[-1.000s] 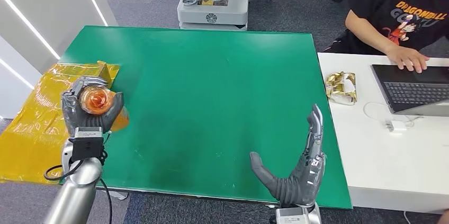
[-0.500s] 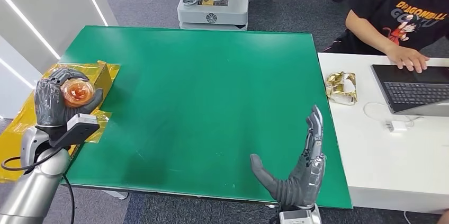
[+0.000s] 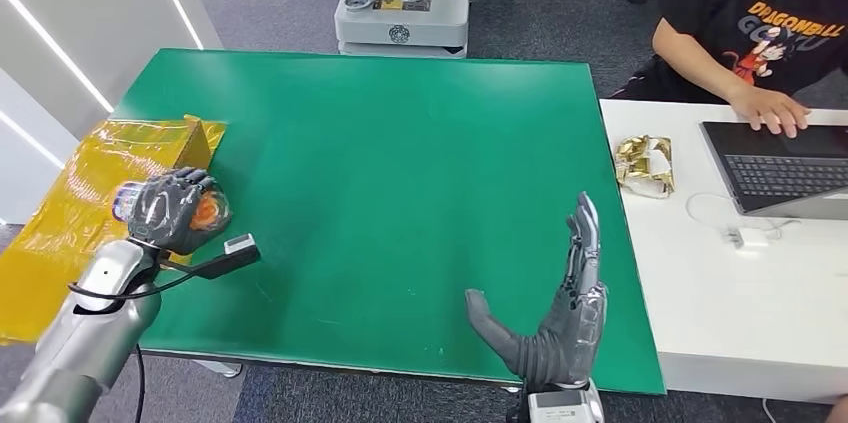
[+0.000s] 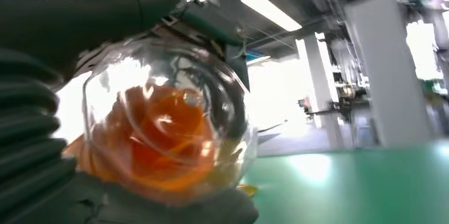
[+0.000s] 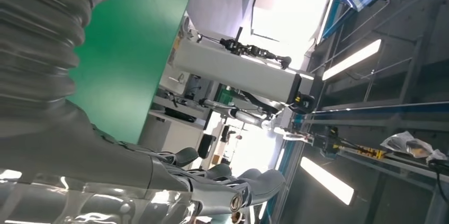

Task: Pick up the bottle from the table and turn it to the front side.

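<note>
My left hand [image 3: 172, 211] grips a clear bottle with orange liquid [image 3: 208, 211] at the left edge of the green table [image 3: 400, 163], lifted and tipped on its side. The left wrist view looks straight onto the bottle's rounded clear end [image 4: 164, 123], orange inside, with grey fingers [image 4: 132, 1] wrapped over it. My right hand [image 3: 560, 308] stands near the table's front edge at the right, fingers straight and apart, thumb out, holding nothing. Its fingers [image 5: 227, 187] show extended in the right wrist view.
Yellow plastic wrap [image 3: 70, 213] lies over the table's left end. A white desk [image 3: 720, 293] at the right carries a laptop [image 3: 790, 168], crumpled gold foil [image 3: 645, 165] and a cable; a person in a black shirt [image 3: 770, 23] types there. A machine base [image 3: 403, 3] stands behind the table.
My left hand has turned over with the bottle: its back now faces up and the bottle lies sideways beneath it. The hand swung left, then down toward the table. The right hand barely shifted.
</note>
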Robot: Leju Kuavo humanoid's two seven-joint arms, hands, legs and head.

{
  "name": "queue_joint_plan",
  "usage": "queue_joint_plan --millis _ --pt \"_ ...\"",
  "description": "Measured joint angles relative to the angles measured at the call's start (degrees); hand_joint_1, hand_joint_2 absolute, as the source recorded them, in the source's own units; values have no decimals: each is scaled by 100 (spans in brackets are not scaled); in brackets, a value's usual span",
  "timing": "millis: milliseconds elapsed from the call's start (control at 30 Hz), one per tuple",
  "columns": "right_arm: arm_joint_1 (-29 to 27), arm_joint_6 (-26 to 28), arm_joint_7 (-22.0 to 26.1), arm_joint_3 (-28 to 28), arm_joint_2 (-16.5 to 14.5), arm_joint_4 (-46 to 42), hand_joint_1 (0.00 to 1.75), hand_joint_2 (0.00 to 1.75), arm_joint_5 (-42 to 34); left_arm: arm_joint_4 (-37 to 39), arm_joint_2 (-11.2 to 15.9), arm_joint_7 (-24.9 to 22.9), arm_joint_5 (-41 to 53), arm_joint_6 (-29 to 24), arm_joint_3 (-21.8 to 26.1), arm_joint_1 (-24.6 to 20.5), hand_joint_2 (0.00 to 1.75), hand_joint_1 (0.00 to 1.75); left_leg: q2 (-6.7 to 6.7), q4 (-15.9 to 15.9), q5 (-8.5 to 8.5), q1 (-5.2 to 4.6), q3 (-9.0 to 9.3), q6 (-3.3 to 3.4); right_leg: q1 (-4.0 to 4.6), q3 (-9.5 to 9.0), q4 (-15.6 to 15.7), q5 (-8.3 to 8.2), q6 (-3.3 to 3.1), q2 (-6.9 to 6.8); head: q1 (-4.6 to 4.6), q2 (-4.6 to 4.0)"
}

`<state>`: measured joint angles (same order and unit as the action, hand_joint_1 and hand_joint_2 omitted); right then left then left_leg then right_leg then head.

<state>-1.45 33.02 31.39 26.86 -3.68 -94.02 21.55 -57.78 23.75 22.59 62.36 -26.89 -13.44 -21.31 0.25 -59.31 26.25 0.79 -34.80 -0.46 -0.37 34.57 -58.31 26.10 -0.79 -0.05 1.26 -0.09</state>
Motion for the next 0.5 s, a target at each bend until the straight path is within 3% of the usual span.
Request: queue_joint_plan --millis 233,500 --pt "1 -67 25 1 -22 33 0 175 -10 1245 104 126 511 391 -420 -538 175 175 -1 0 -1 1 1 -1 0 1 -2 1 -1 -1 -1 0" --pt "7 -63 -37 -2 -45 34 0 175 4 2287 18 301 790 747 -872 -1218 175 175 -1 0 -2 0 2 -2 0 -1 -3 -1 -1 -1 0 0"
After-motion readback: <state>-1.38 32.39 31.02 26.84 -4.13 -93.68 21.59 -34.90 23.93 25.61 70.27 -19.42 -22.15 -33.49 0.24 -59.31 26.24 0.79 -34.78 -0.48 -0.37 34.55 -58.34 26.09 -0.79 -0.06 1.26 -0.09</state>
